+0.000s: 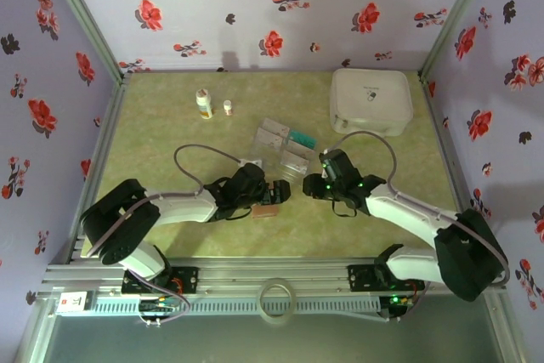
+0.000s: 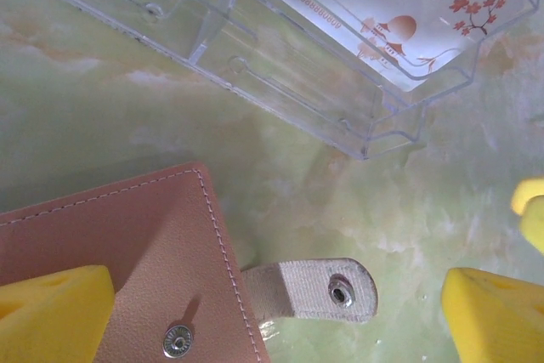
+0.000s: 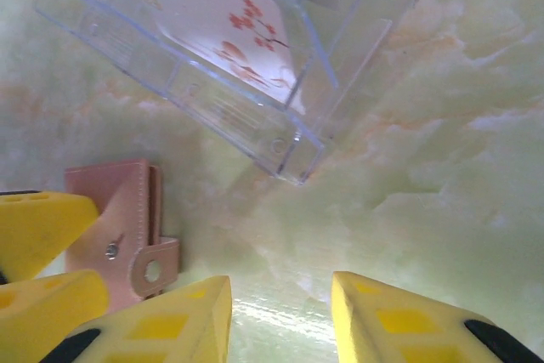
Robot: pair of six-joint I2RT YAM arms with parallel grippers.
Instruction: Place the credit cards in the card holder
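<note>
Pinkish-brown leather, the card holder (image 2: 127,252) lies flat on the green marbled table (image 2: 102,108) with its snap strap (image 2: 314,291) sticking out sideways. The left fingers (image 2: 51,312) stand wide apart and grip nothing — one pad hangs over the holder's corner, the other sits well beyond the strap. The right fingers (image 3: 161,329) are partly open and empty, with the card holder (image 3: 119,210) just to their left. A blossom-printed card (image 2: 399,6) rests in the clear tray (image 2: 280,82) nearby.

Soft, even overhead light — faint shadows, near edges blurred
</note>
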